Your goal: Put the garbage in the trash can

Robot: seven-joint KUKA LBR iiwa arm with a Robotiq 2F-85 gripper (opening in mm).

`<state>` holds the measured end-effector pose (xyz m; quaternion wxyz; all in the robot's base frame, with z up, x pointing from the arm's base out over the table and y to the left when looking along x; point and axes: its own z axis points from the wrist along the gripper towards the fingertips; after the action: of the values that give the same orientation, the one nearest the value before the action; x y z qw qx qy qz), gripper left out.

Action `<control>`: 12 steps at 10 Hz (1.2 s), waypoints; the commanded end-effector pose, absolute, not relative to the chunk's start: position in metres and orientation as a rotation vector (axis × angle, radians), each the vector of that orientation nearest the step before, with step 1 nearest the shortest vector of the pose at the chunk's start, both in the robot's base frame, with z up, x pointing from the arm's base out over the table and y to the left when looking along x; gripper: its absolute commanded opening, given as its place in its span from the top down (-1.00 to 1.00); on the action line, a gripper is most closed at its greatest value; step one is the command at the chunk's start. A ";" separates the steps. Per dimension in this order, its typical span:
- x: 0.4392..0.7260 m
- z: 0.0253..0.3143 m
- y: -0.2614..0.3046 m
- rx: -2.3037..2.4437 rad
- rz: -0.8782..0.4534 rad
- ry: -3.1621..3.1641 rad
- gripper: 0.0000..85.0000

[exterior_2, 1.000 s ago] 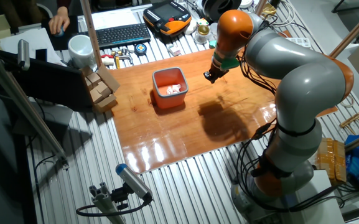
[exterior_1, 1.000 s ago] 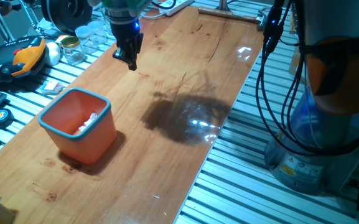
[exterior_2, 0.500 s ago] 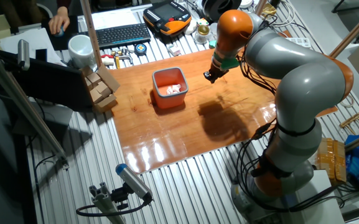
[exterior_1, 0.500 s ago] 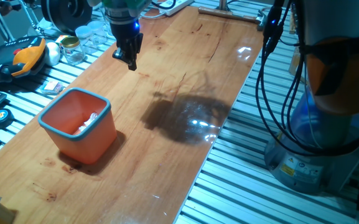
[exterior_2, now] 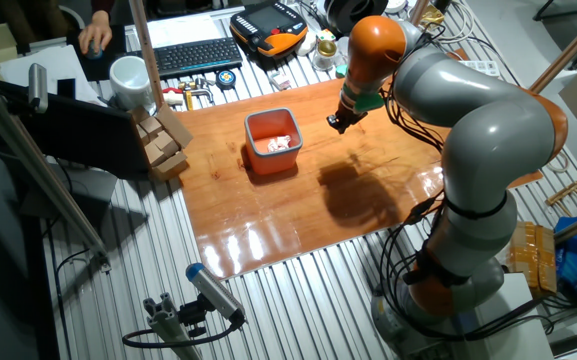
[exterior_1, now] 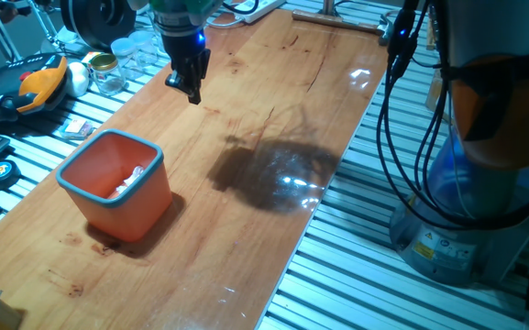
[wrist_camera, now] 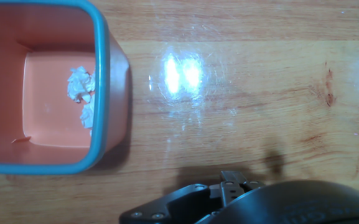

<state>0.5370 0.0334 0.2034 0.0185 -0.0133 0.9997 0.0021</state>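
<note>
The garbage (wrist_camera: 79,84) lies inside the trash can (exterior_1: 151,198) — the tool (exterior_1: 192,90), seemingly pressed together and empty, could only knock it over.

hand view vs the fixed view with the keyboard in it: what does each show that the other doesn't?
Only the hand view looks straight down into the bin, showing the small white crumpled scraps lying on its floor against one wall.

Only the fixed view shows the grey and orange arm, the gripper hanging above bare wood beside the bin, the white mug and the black keyboard.

Both show the squarish orange plastic bin with the light blue rim and the wooden tabletop.
</note>
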 end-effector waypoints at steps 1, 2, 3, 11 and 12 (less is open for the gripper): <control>0.537 0.204 0.034 -0.041 0.007 3.104 1.00; 0.537 0.204 0.034 -0.044 0.006 3.104 1.00; 0.537 0.203 0.034 -0.044 0.006 3.104 1.00; 0.539 0.205 0.033 -0.046 0.004 3.107 1.00; 0.539 0.205 0.034 -0.046 0.002 3.107 1.00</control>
<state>0.5395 0.0339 0.2055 0.0165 -0.0138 0.9998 0.0004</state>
